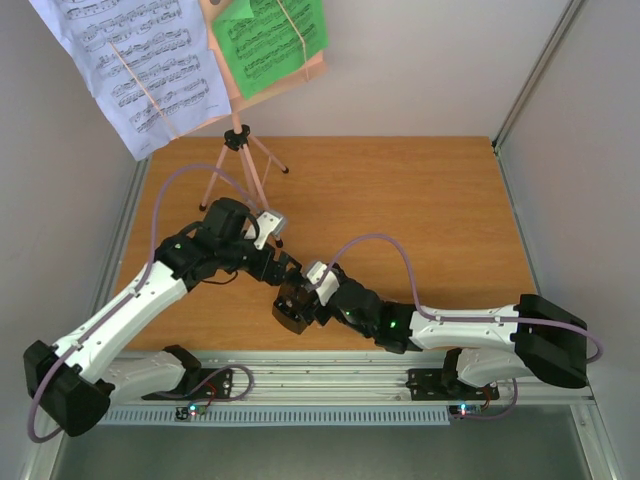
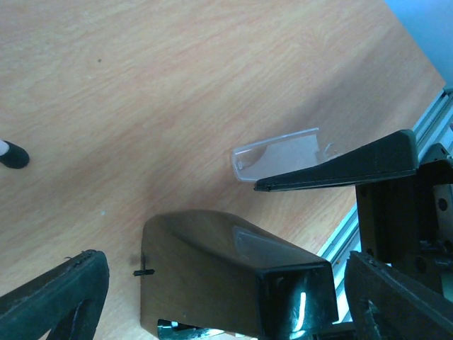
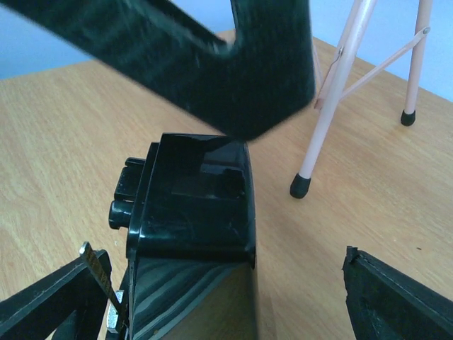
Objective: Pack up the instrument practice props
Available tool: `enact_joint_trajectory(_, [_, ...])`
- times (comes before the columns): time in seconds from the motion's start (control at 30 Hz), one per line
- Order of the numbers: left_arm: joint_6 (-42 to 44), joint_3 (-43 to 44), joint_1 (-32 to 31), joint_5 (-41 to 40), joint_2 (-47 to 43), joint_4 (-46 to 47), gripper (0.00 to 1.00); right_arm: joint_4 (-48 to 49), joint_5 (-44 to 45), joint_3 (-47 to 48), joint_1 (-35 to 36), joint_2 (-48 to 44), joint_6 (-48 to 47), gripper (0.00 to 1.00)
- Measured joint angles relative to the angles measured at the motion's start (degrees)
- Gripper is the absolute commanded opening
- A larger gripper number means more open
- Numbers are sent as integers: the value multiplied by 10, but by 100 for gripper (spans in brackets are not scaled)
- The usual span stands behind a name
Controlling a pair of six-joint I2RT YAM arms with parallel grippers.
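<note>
The black pyramid metronome (image 2: 233, 273) stands upright on the wooden table, with its cover off. It sits between the wide-apart fingers of my left gripper (image 2: 226, 265), which is open and not touching it. My right gripper (image 3: 221, 258) is also open and straddles the metronome (image 3: 191, 205) from the other side. The clear cover (image 2: 276, 150) lies on the table beyond it, partly behind a right-gripper finger (image 2: 340, 166). In the top view both grippers meet over the metronome (image 1: 290, 316). The pink music stand (image 1: 240, 150) stands at the back left and holds a white sheet (image 1: 130, 60) and a green sheet (image 1: 270, 40).
The stand's pink tripod legs with black feet (image 3: 301, 185) stand just beyond the metronome in the right wrist view. One foot (image 2: 13, 154) shows at the left edge of the left wrist view. The metal rail (image 1: 330, 385) runs along the near table edge. White walls enclose the table.
</note>
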Motion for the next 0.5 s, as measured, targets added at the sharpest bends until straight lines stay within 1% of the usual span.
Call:
enact_joint_trajectory(0.17, [2,0,-9,19,24,-3,79,1,0,-4,0,-3,3,87])
enact_joint_trajectory(0.27, [3,0,-12,25,27,-5,75,1,0,-6,0,-6,5,87])
enact_joint_trajectory(0.4, [5,0,-14,34,28,-8,71,2,0,-7,0,-6,5,85])
enact_joint_trajectory(0.5, [5,0,-17,39,28,-9,70,3,0,-7,0,-6,5,82])
